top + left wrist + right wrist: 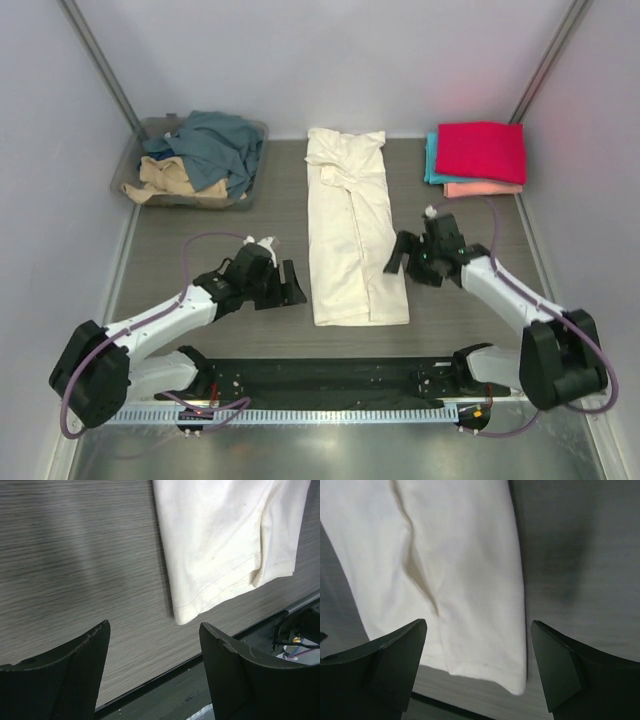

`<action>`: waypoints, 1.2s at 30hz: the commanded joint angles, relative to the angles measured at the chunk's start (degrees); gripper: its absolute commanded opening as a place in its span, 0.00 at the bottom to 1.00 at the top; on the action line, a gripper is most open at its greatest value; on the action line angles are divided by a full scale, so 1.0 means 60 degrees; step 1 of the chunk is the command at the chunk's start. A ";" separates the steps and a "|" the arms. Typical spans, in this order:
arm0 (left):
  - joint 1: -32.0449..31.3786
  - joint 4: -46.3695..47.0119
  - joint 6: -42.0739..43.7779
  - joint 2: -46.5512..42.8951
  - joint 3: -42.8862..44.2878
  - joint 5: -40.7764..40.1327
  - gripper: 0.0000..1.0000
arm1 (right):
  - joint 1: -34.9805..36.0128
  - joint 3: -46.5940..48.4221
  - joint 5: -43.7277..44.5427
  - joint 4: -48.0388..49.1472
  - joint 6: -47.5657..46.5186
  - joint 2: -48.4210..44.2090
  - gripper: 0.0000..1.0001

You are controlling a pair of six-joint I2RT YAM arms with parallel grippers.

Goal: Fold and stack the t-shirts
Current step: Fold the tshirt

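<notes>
A cream t-shirt point(350, 230) lies folded into a long narrow strip down the middle of the table. Its near hem shows in the left wrist view point(220, 545) and the right wrist view point(460, 570). My left gripper point(291, 283) point(154, 625) hovers just left of the shirt's near corner, open and holding nothing. Just right of the strip's edge, my right gripper point(399, 254) point(478, 622) stands open above the near right corner, also holding nothing. A folded stack at the back right has a magenta-red shirt point(481, 150) on top, then teal point(431, 160) and salmon-pink point(483, 189).
A clear plastic bin point(137, 160) at the back left holds a crumpled slate-blue shirt point(218, 145) and a tan one point(170, 178). A black base plate point(320, 380) runs along the table's near edge. Pale walls close in both sides.
</notes>
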 commanded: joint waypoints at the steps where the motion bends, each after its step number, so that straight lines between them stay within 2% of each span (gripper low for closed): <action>1: -0.0342 0.1584 -0.0496 0.0361 -0.0002 0.0247 0.73 | -0.0035 -0.1534 -0.0578 0.0438 0.1157 -0.1859 0.91; 3: -0.0473 0.1819 -0.0715 0.0697 -0.0031 0.0276 0.73 | -0.0049 -0.2124 -0.0785 0.0453 0.1639 -0.2576 0.90; 7: -0.0811 0.2302 -0.1038 0.1136 -0.0105 0.0218 0.72 | -0.0035 -0.3383 -0.1181 0.0613 0.2154 -0.3048 0.86; 17: -0.1748 0.2742 -0.1580 0.2060 -0.0105 -0.0295 0.68 | -0.0035 -0.4280 -0.1006 0.0218 0.2521 -0.3928 0.75; 21: -0.1997 0.2977 -0.1771 0.2412 -0.0105 -0.0309 0.64 | -0.0035 -0.4441 -0.1152 0.0218 0.2551 -0.3826 0.58; 26: -0.2261 0.2977 -0.1843 0.2764 -0.0017 -0.0441 0.59 | -0.0049 -0.4690 -0.1211 0.0204 0.2492 -0.4031 0.45; 27: -0.2334 0.3006 -0.1844 0.2895 -0.0017 -0.0499 0.57 | -0.0035 -0.4719 -0.1240 0.0218 0.2477 -0.4060 0.40; 31: -0.2364 0.3080 -0.1961 0.3203 0.0012 -0.0748 0.42 | -0.0035 -0.4763 -0.1299 0.0175 0.2492 -0.4119 0.31; 32: -0.2364 0.3094 -0.1961 0.3276 0.0041 -0.0836 0.39 | -0.0035 -0.4763 -0.1313 0.0174 0.2477 -0.4148 0.25; 35: -0.2364 0.3094 -0.1961 0.3467 0.0188 -0.0881 0.24 | -0.0035 -0.4778 -0.1313 0.0145 0.2477 -0.4163 0.14; 36: -0.2379 0.3094 -0.1961 0.3496 0.0232 -0.0837 0.12 | -0.0035 -0.4764 -0.1313 0.0087 0.2463 -0.4192 0.07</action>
